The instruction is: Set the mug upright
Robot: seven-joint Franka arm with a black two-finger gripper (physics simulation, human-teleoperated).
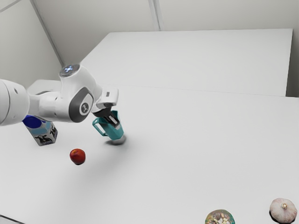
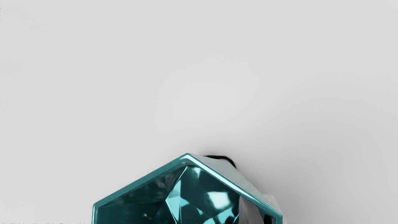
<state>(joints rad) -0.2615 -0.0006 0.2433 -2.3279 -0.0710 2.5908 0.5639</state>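
Note:
In the exterior view my gripper [image 1: 112, 120] reaches down at the teal mug [image 1: 113, 131] and is shut on its wall. The mug leans, its mouth toward the exterior view's left and its base low over a dark shadow on the table. Whether the base touches the table cannot be told. Its handle points to the exterior view's left. In the wrist view the angular rim and shiny faceted inside of the mug [image 2: 202, 189] face the camera. Part of the mug is hidden behind the fingers in the exterior view.
A red apple [image 1: 77, 156] lies on the white table [image 1: 187, 154] near the mug. Behind the arm stands a blue and white carton [image 1: 46, 134]. Far off, at the exterior view's lower right, are a patterned round object [image 1: 219, 217] and a garlic bulb [image 1: 283, 210].

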